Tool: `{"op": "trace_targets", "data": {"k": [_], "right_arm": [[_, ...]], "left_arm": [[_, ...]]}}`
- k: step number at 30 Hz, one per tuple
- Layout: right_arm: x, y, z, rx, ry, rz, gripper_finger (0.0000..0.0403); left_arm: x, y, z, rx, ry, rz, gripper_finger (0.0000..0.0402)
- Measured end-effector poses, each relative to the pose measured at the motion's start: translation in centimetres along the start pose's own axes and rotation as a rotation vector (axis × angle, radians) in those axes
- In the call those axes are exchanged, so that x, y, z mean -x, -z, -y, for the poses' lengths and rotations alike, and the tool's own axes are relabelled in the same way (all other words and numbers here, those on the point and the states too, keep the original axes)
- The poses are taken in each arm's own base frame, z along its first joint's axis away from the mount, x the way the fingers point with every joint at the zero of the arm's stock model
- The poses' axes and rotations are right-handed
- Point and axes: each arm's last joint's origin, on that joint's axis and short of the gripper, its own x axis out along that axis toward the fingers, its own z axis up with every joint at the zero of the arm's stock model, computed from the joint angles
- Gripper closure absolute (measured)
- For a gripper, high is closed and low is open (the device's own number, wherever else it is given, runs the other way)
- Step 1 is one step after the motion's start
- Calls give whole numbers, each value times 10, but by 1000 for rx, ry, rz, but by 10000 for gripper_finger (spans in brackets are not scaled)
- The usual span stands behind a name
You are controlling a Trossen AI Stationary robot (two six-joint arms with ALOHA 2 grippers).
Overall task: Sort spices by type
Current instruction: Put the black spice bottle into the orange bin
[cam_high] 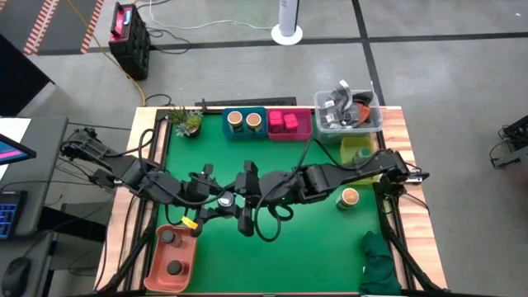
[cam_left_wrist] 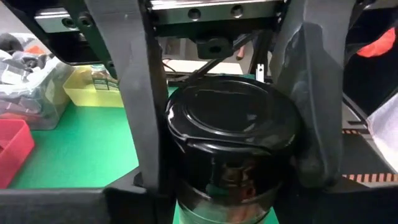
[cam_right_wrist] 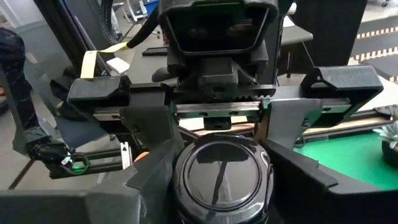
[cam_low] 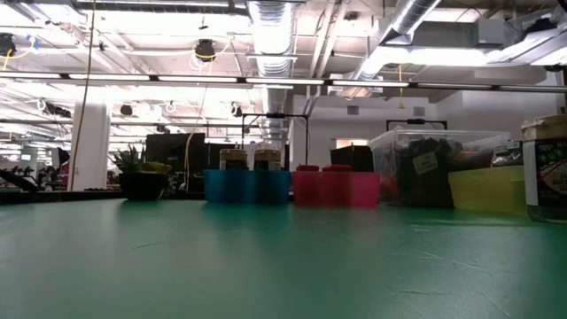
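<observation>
The green table mat [cam_high: 313, 247] spreads under me, and my two arms meet over its middle; along the far edge stand a clear plastic tub [cam_high: 373, 124] of grey clutter, a pink bin [cam_high: 307, 125] holding magenta packs [cam_high: 283, 121], and a teal bin [cam_high: 245, 132] holding two tan-topped jars [cam_high: 235, 120] side by side; just in front of the tub sits a yellow bin [cam_high: 356, 151], where the left wrist view shows a green-labelled jar [cam_left_wrist: 99, 76]; at the near left corner lies an orange tray [cam_high: 157, 264] with two dark-lidded jars [cam_high: 174, 267] in it, one behind the other; a dark green cloth [cam_high: 379, 264] is bunched at the near right corner; a small potted plant [cam_high: 186, 121] stands beside the teal bin; one more tan-topped jar [cam_high: 349, 198] stands alone on the mat at the right, near my right arm; in the centre, above the mat, a black-lidded jar [cam_left_wrist: 230, 124] sits between my two grippers, which face each other; my left gripper [cam_left_wrist: 224, 168] clamps it, a finger pressed against each side of the glossy lid; my right gripper [cam_right_wrist: 221, 193] reaches around the same jar from the opposite side, and whether it grips the jar or merely flanks it I cannot tell.
</observation>
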Motion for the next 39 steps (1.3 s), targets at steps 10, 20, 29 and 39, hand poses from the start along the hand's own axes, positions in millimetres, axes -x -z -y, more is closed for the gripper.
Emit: {"op": "trace_targets", "data": {"k": [10,20,29,39], "right_arm": [[6,-12,11,-49,-1,-23,93],[27,-28,12,-26,39,-88,81],[36,11,-16,-77,78,-332,81],[47,33,-47,-154,183,-323,81]], "left_arm": [[2,0,0,40,-2,-2,195],[16,10,10,94,57,-97,196],[38,34,39,123,107,-238,196],[73,74,71,132,29,-229,196]]}}
